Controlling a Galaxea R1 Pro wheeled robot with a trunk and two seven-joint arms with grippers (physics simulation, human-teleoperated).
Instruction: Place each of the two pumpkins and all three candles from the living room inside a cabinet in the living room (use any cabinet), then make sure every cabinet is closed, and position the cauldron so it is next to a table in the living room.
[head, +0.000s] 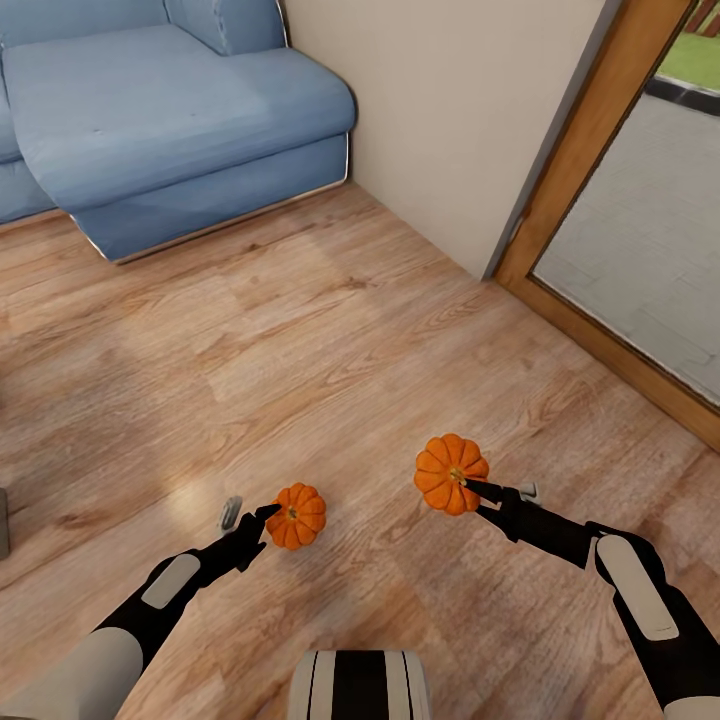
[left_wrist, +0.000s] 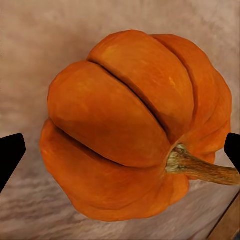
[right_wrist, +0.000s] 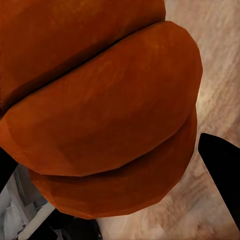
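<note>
Two small ribbed orange pumpkins are in view, the left one resting on the wooden floor and the right one held up above it. My left gripper (head: 272, 518) is open around the smaller-looking pumpkin (head: 297, 516); in the left wrist view that pumpkin (left_wrist: 135, 125) sits between the two black fingertips (left_wrist: 10, 155), its brown stem pointing sideways. My right gripper (head: 478, 492) is shut on the other pumpkin (head: 451, 473), which in the right wrist view (right_wrist: 100, 105) lies against a black finger (right_wrist: 222, 165). Candles, cabinet, cauldron and table are out of view.
A blue sofa (head: 170, 110) stands at the far left on the wood floor (head: 330, 330). A cream wall corner (head: 450, 120) and a wooden door frame (head: 590, 150) with a glass door run along the right. My trunk (head: 360, 685) shows at the near edge.
</note>
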